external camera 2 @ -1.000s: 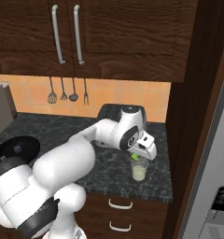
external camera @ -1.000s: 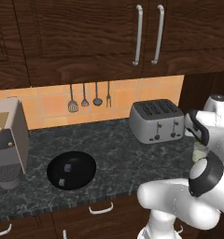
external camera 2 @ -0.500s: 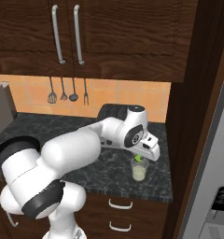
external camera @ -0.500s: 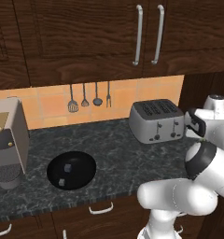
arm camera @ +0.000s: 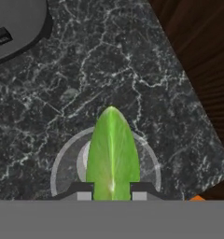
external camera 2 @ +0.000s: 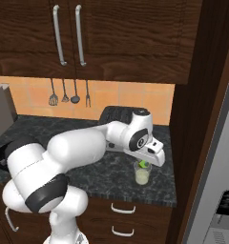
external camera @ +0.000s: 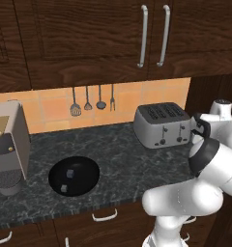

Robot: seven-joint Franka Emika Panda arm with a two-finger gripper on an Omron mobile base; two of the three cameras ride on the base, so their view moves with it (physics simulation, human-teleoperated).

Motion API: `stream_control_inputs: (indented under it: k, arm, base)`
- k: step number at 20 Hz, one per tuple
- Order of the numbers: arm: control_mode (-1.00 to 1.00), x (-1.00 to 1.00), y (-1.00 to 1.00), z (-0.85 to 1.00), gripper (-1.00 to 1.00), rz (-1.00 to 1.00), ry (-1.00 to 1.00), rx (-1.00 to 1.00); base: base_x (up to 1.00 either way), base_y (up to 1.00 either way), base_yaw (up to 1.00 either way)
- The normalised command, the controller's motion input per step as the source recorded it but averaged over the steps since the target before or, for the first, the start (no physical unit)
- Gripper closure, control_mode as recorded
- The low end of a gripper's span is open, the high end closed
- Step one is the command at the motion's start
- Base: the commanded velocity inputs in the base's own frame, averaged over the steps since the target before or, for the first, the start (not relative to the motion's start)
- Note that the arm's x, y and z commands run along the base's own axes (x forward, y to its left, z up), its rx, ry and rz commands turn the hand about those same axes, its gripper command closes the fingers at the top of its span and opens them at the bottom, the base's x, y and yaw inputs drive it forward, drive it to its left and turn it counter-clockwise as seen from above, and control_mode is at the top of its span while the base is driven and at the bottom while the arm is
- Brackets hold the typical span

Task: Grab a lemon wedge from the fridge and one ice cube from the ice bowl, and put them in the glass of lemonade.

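My gripper is shut on the lemon wedge, a bright yellow-green pointed piece held between the two finger tips. Directly under it lies the round rim of the glass of lemonade. In the right base view the gripper hangs just over the glass of lemonade, with the lemon wedge at the rim. The ice bowl, wide and black, sits on the counter to the left with small cubes in it. The grey fridge stands at the right, past a dark wooden panel.
A silver toaster stands at the back of the dark stone counter, just behind the glass. A coffee machine is at the far left. Utensils hang on the orange backsplash. Wooden cabinets hang overhead.
The arm's elbow has swung round and the hand has shifted slightly right and down over the glass. The wedge stays held in the gripper.
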Motion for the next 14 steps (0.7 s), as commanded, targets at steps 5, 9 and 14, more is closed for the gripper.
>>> stream_control_inputs:
  k: [5,9,14]
  arm:
    - [-1.00,0.06,0.00,0.00,1.00,0.00,0.00,0.00]
    - [-1.00,0.13,0.00,0.00,1.00,0.00,0.00,0.00]
    - [-1.00,0.06,-0.01,-0.09,1.00,0.00,0.00,0.00]
  base:
    - [0.00,0.00,0.00]
    - [0.00,0.00,0.00]
    - [0.00,0.00,0.00]
